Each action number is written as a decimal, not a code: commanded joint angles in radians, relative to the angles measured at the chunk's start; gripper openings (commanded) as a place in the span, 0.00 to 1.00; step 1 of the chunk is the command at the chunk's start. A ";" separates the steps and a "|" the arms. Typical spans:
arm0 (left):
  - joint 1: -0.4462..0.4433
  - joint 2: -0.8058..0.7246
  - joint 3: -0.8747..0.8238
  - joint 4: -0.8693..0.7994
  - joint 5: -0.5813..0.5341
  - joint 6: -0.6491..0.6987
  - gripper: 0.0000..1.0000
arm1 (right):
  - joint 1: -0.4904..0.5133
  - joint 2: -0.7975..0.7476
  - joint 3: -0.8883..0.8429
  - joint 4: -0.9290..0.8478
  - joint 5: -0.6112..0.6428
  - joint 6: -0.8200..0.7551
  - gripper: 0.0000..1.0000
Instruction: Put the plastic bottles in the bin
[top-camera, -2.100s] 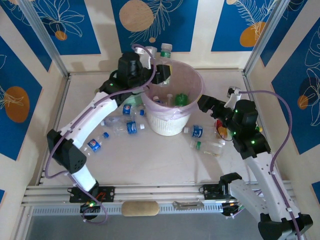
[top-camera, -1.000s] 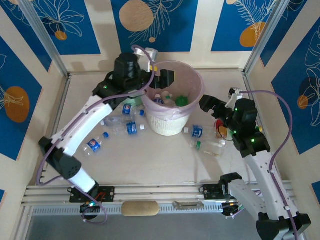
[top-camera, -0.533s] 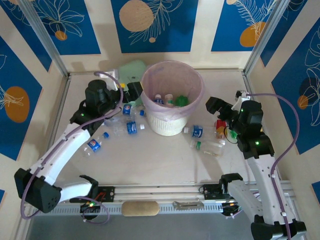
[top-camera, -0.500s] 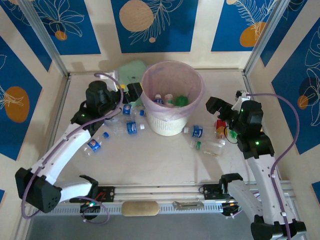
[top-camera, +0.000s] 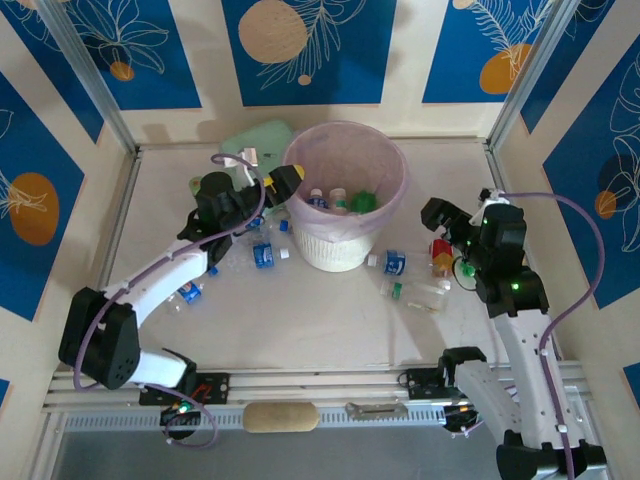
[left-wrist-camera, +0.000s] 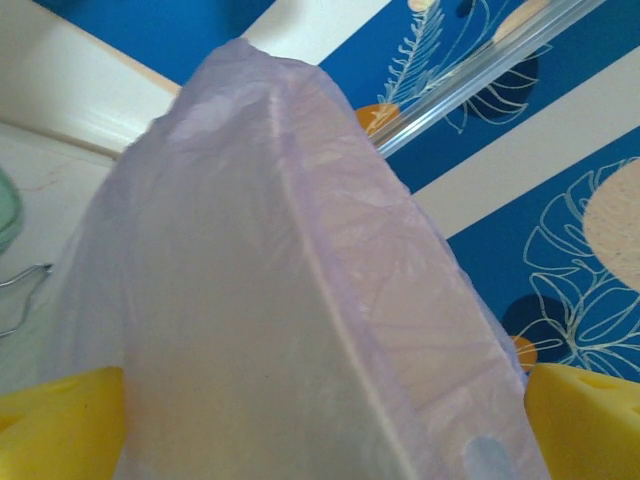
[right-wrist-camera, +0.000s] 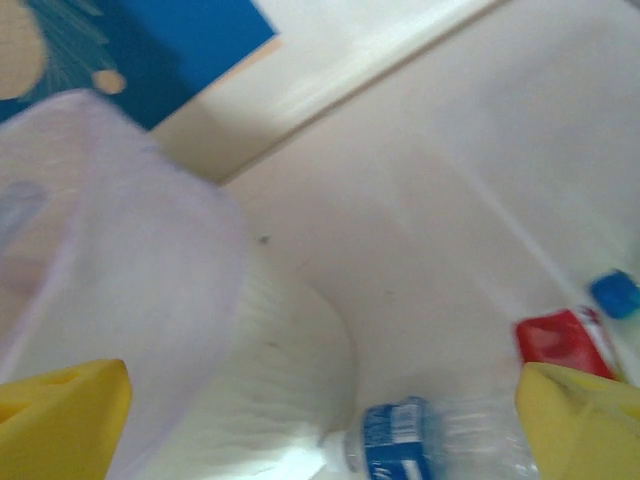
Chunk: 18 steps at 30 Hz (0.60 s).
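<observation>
The left end effector (top-camera: 283, 184) no longer hangs above the bin (top-camera: 345, 126). It now hovers beside the bin's left rim, with its arm folded back toward the near edge. The mint-green box (top-camera: 255, 140) is uncovered. One more bottle (top-camera: 318, 197) lies inside the bin. The right end effector (top-camera: 437, 214) sits slightly farther from the bin.

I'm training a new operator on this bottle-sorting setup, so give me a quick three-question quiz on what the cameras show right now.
1. True or false: the left gripper and the right gripper both stand open with nothing held.
2. Multiple choice: the blue-labelled bottle in the right wrist view lies A) inside the bin, B) on the table by the bin's base, C) clamped in a shut gripper.
3. Fill in: the bin's bag liner is translucent ___.
Key: 1 true; 2 B; 3 pink.
</observation>
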 joint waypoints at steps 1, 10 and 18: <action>-0.015 0.028 0.001 0.106 0.032 -0.038 1.00 | -0.070 0.016 -0.030 -0.087 0.064 -0.010 0.99; -0.043 0.142 0.050 0.196 0.045 -0.076 1.00 | -0.346 0.158 -0.070 -0.055 -0.141 -0.079 1.00; -0.047 0.183 0.078 0.212 0.054 -0.074 1.00 | -0.379 0.373 -0.048 -0.047 -0.261 -0.148 0.87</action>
